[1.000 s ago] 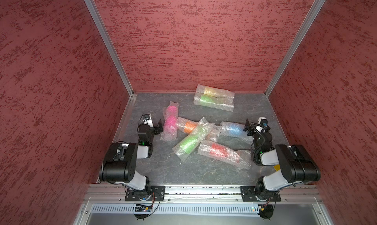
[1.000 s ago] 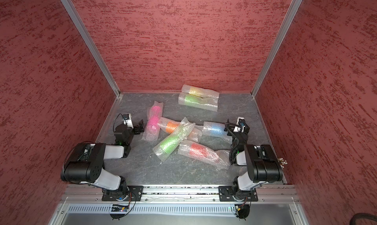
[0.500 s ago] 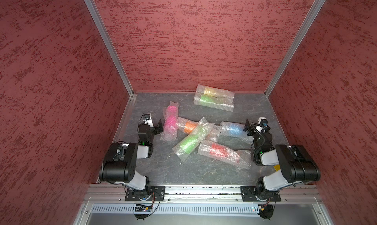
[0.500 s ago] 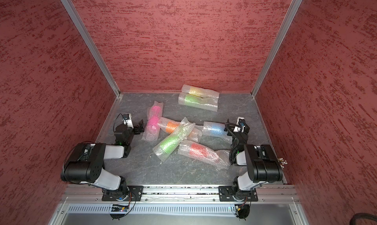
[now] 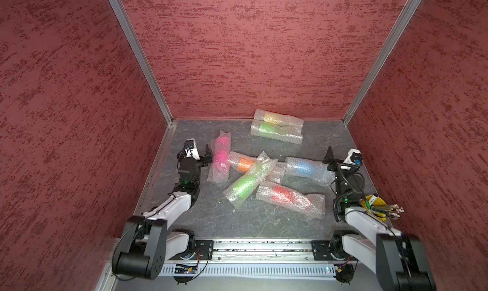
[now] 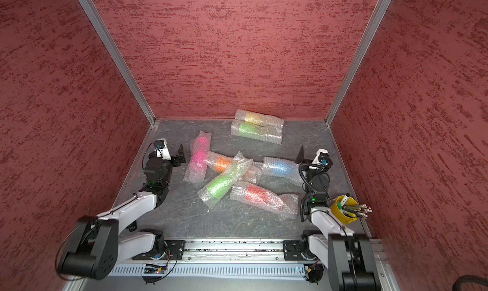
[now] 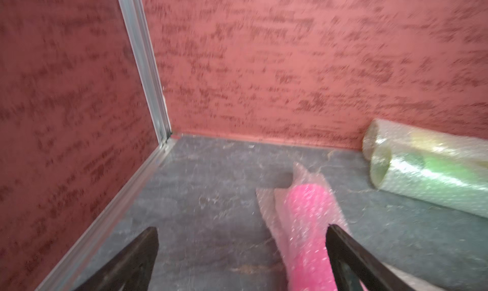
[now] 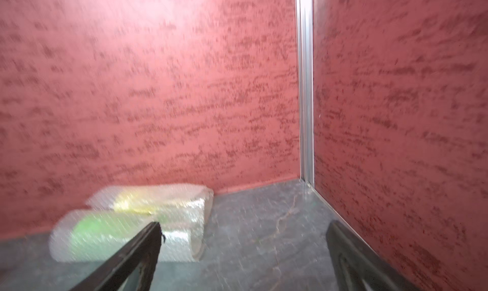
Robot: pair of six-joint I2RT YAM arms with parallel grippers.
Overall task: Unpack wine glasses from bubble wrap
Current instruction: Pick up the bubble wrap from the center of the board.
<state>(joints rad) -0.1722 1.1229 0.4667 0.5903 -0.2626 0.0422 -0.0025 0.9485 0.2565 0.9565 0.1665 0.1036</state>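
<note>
Left hand (image 7: 241, 227) splayed by pink goblet (image 7: 307, 223); both fingers (image 7: 132, 260) seen only from wrist.

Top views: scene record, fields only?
wrapped in bubble wrap: pink goblet, orange goblet, blue goblet, red goblet, yellow goblet, centre green goblet, back green goblet
unwrapped: none
overlap: centre green goblet lies over orange goblet
left gripper: open, empty, by pink goblet
right gripper: open, empty, by blue goblet
extra: utensil cup beside right arm

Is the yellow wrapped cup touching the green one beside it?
Touching. In both top views the yellow wrapped cup and green wrapped cup lie pressed together.
</note>
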